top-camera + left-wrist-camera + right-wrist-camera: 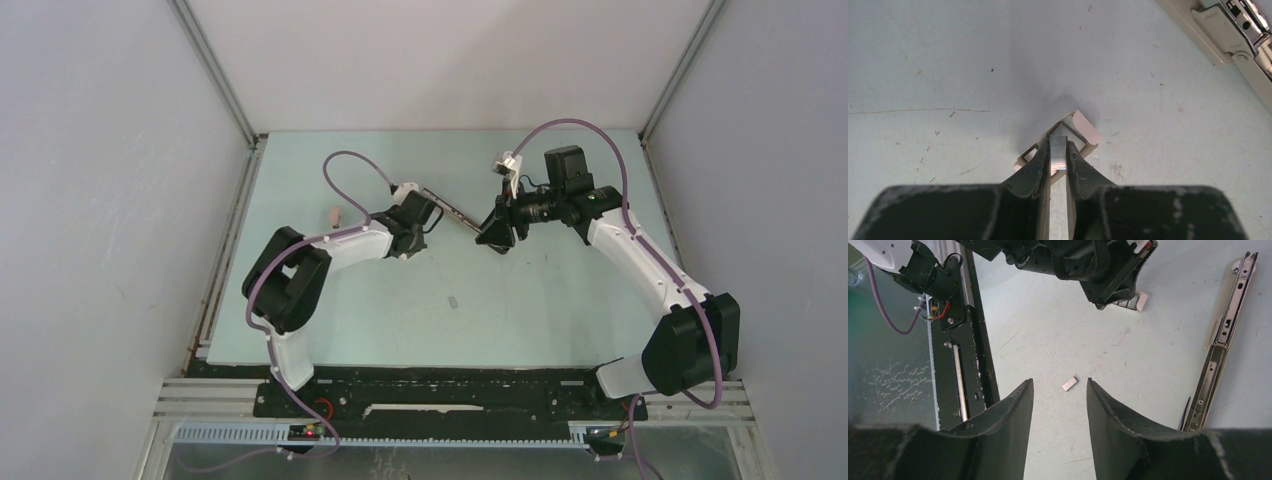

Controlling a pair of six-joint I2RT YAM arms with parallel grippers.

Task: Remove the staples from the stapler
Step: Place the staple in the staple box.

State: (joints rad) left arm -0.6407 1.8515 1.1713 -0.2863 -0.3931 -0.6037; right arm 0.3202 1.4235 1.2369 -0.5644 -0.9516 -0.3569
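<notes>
**Set the held strip down cleanly, clear of the stapler**

Your left hand is closed on a strip of staples, pinched edge-on between the tips just above a small open box of staple strips. The opened stapler lies near, its metal rail stretched across the table.

Keep the pinch light and square, since a thin joined strip will likely snap or twist out if squeezed askew. Move it away from the box before lowering, and let go only close to the table so it does not bounce.

Your right hand hangs open and holds nothing. A second loose strip lies on the table below it, a sensible place to drop beside.
</notes>
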